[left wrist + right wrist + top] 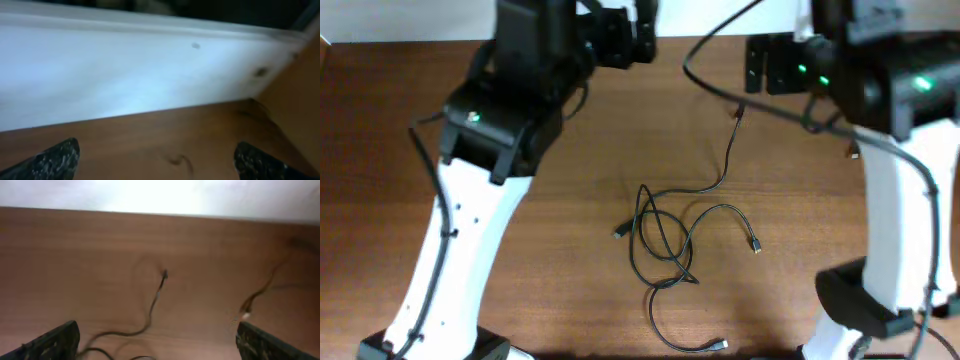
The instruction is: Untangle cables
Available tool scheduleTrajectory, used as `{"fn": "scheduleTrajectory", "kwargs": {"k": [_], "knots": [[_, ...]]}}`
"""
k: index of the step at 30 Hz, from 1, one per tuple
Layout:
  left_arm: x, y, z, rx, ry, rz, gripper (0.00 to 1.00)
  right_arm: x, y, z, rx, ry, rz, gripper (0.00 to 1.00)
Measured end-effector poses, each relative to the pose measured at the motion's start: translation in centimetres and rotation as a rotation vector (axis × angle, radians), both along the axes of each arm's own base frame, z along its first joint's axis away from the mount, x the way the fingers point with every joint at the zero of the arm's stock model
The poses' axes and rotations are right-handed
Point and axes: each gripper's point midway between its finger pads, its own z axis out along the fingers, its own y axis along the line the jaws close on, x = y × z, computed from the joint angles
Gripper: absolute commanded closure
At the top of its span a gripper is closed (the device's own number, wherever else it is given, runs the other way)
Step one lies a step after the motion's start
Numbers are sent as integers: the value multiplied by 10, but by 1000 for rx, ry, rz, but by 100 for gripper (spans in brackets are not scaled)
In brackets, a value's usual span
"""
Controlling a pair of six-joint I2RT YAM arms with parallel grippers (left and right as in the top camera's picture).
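Listing item: cables, thin black cords with small metal plug ends, lying in a loose overlapping knot at the middle of the desk, well apart from both arms

Layout: loops cross most densely low in the bundle; one long strand trails toward the far right and ends in a plug; other plug ends lie free at the left, the right and the near edge. The number of separate cords cannot be told

Handling, judged: very light and limp, holding no shape of its own; likely to drag its neighbours when pulled; thin enough to slip from a shallow pinch; plugs are the only hard parts

Where to take hold, judged: on a free strand just behind a plug, or on the long strand, drawing outward from the knot

State of left jaws: wide apart, nothing between the fingertips, facing a white wall

State of right jaws: wide apart and empty, fingertips over bare desk, with the long strand's plug ahead of them
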Motion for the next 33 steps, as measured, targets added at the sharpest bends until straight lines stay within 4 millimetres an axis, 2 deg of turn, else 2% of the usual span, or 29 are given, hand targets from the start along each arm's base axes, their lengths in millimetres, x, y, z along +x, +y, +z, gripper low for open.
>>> {"fn": "scheduleTrajectory", "kwargs": {"k": [1, 2, 3, 4, 5, 7, 9, 11, 15, 19, 24, 26, 28, 31, 33], "knots": [[1, 16, 1, 18, -2, 58, 1, 11, 4, -17, 42, 45, -56, 1], [2, 24, 3, 23, -8, 86, 1, 17, 7, -27, 89, 70, -112, 1], [3, 35, 6, 33, -17, 125, 1, 29, 12, -48, 183, 125, -239, 1], [3, 45, 10, 48, -32, 156, 1, 35, 14, -60, 233, 152, -314, 1], [1, 52, 13, 55, -41, 177, 1, 42, 17, -82, 326, 207, -469, 1], [-4, 68, 22, 68, -63, 228, 1, 46, 21, -113, 456, 288, -724, 1], [-10, 81, 27, 90, -73, 269, 1, 48, 25, -133, 568, 332, -929, 0], [-13, 89, 28, 113, -73, 297, 1, 47, 29, -146, 633, 372, -1059, 0], [-14, 101, 25, 152, -67, 352, 1, 50, 48, -196, 705, 515, -1289, 1], [-15, 107, 23, 188, -60, 380, 1, 43, 67, -257, 633, 671, -1402, 1], [-19, 122, 14, 258, -28, 440, 1, -9, 89, -312, 400, 844, -1419, 7], [-20, 124, 13, 269, -26, 452, 1, -21, 100, -318, 366, 907, -1371, 7], [-20, 127, 13, 278, -26, 463, 1, -25, 107, -317, 362, 925, -1339, 7], [-21, 130, 13, 302, -23, 478, 1, -24, 105, -318, 347, 917, -1320, 6], [-22, 135, 12, 314, -19, 498, 1, -29, 97, -325, 305, 908, -1337, 1]]}}
